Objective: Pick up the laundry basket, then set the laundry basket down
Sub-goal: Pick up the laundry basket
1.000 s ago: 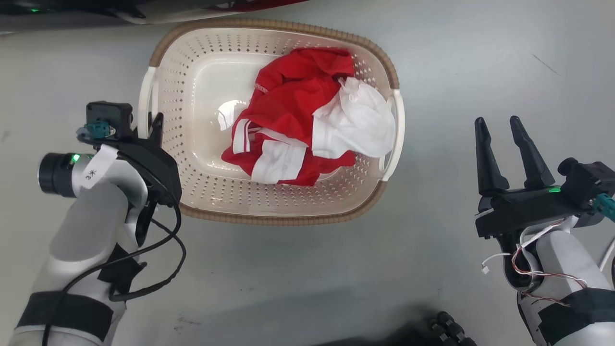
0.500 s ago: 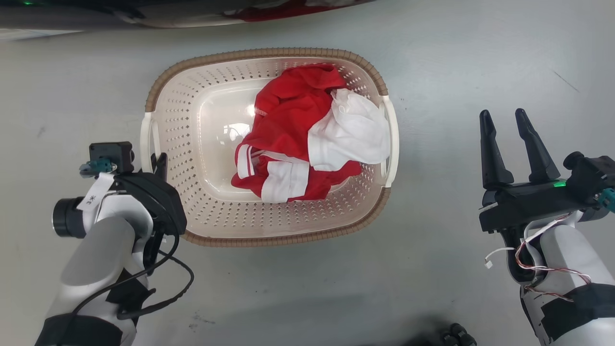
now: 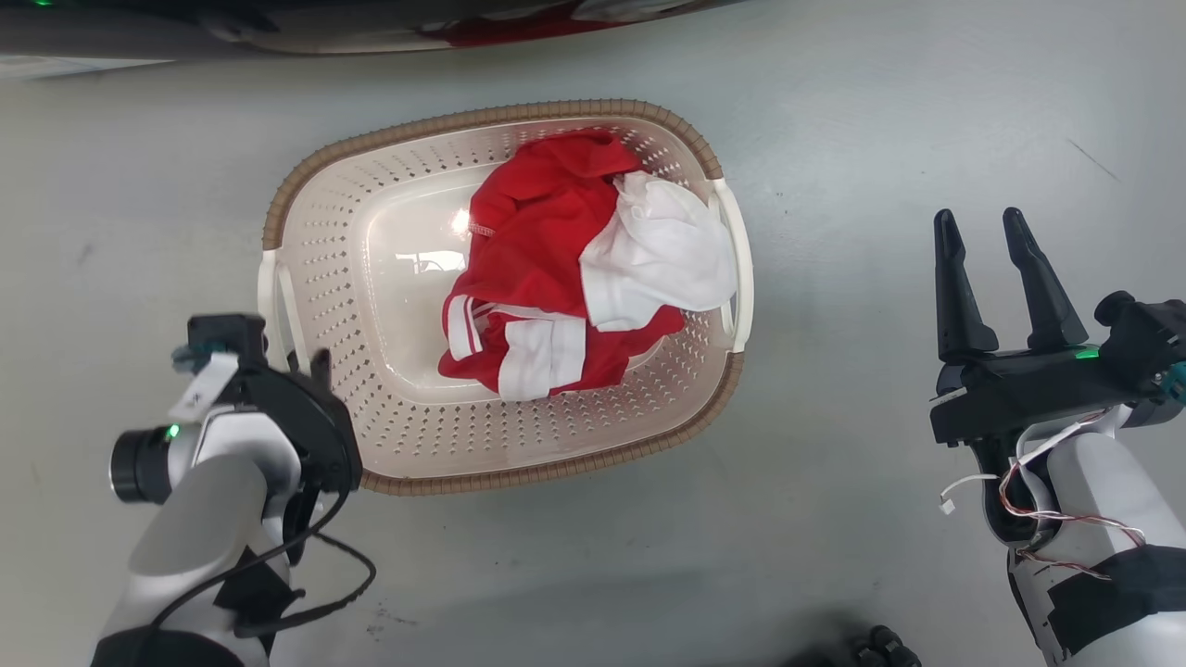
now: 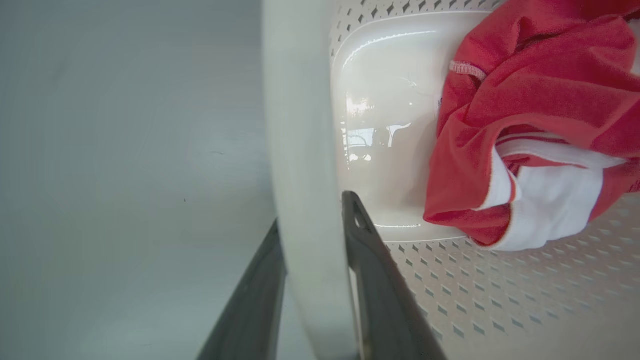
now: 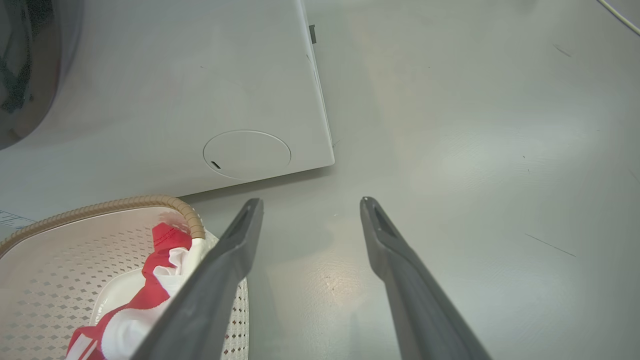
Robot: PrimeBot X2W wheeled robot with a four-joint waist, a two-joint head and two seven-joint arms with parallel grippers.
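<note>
1. The laundry basket (image 3: 389, 408) sits at the centre of the head view on the grey floor (image 3: 834, 519), skewed, with its far end toward 1 o'clock. Whether it is clear of the floor cannot be told.
2. A crumpled red and white garment (image 3: 556, 278) lies inside, toward the basket's 3 o'clock side.
3. The left gripper (image 3: 306, 357), at 8 o'clock of the head view, is opening around the white handle (image 3: 271, 310) at the basket's 9 o'clock side. In the left wrist view the handle (image 4: 305, 150) runs between the two fingers (image 4: 367, 260), one on each face.
4. The right gripper (image 3: 978, 222), at 3 o'clock, is well apart from the basket, jaws spread and holding nothing.
5. In the right wrist view a white appliance panel (image 5: 200, 90) lies at 11 o'clock, just beyond the basket rim (image 5: 100, 205).
</note>
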